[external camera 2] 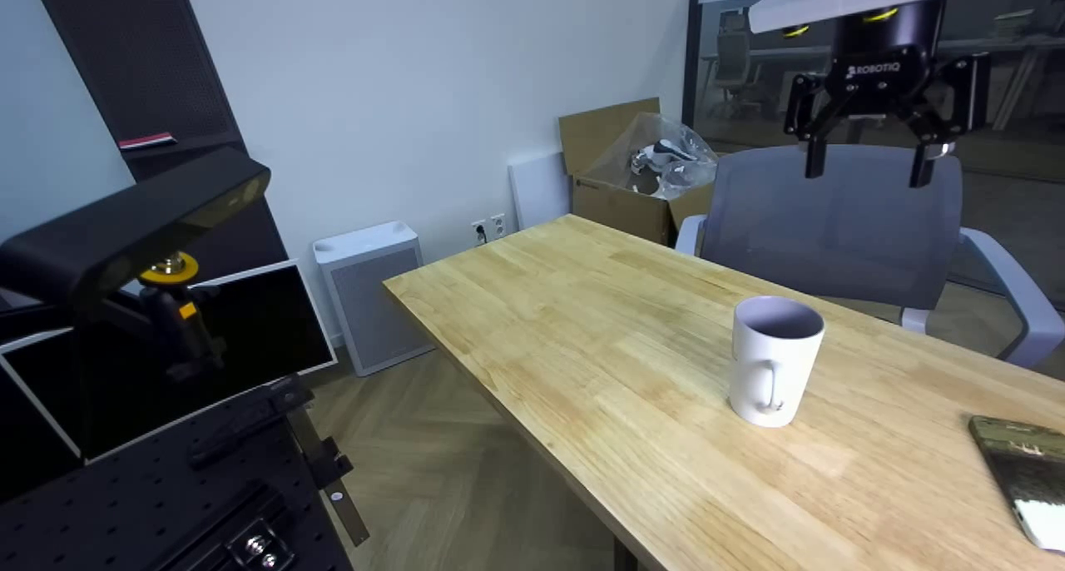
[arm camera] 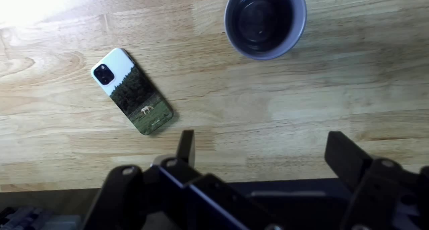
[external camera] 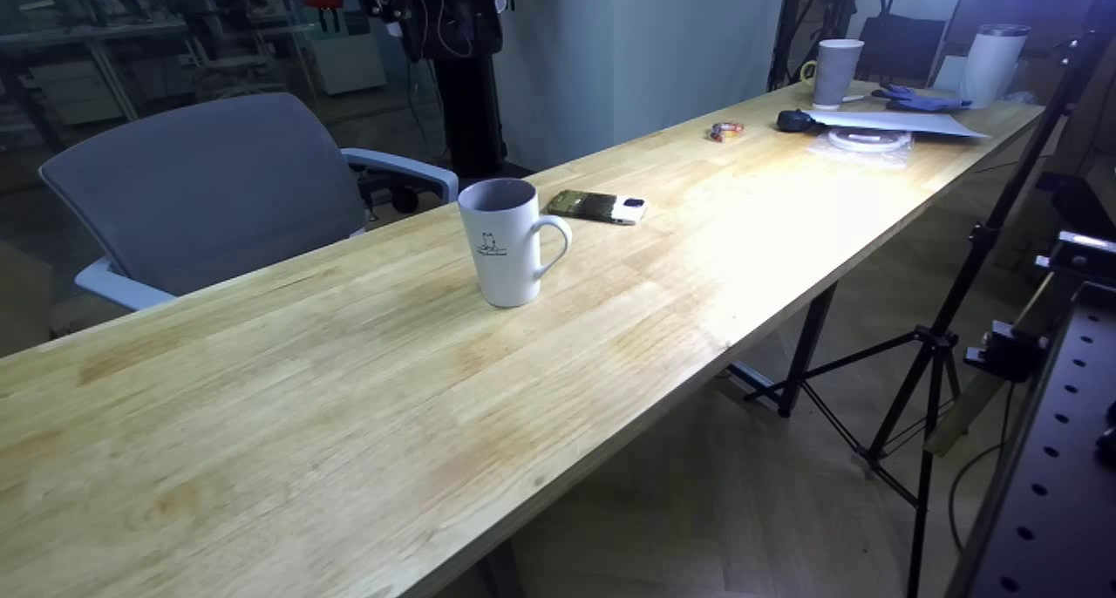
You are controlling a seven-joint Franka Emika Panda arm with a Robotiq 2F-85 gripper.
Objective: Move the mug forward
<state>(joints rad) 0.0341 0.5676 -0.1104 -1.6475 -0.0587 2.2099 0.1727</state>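
White glossy ceramic mug (external camera: 510,254), upright on the pale wooden worktop (external camera 2: 582,330) in both exterior views, between the two long edges. Grey within; small dark print (external camera: 491,245) on one flank. Loop handle (external camera: 567,236) turned aslant, toward the cluttered end and the long edge opposite the grey chair (external camera 2: 840,230). Near the mug but apart from it, closer to the chair-side edge: phone (arm camera: 132,91), lying flat, camera side up, in a case showing a pale horse on grass. Higher up, well apart from both, black gripper (external camera 2: 868,163) with fingers (arm camera: 347,153) spread wide; wood and the line of the chair-side edge in the gap, by the wrist view. Toward the cluttered end, in an exterior view: small wrapped item (external camera: 725,131) near the chair-side edge, then black object (external camera: 793,120), white sheet (external camera: 924,124), blue glove (external camera: 915,101), tall grey cup (external camera: 837,75) near that same edge, white tumbler (external camera: 992,66) near the opposite far corner. Outside the long edge opposite the chair, black tripod (external camera: 937,345). Past the other short edge, in an exterior view: cardboard box (external camera 2: 611,209) off the chair-side corner, white floor unit (external camera 2: 374,300) off the opposite one.
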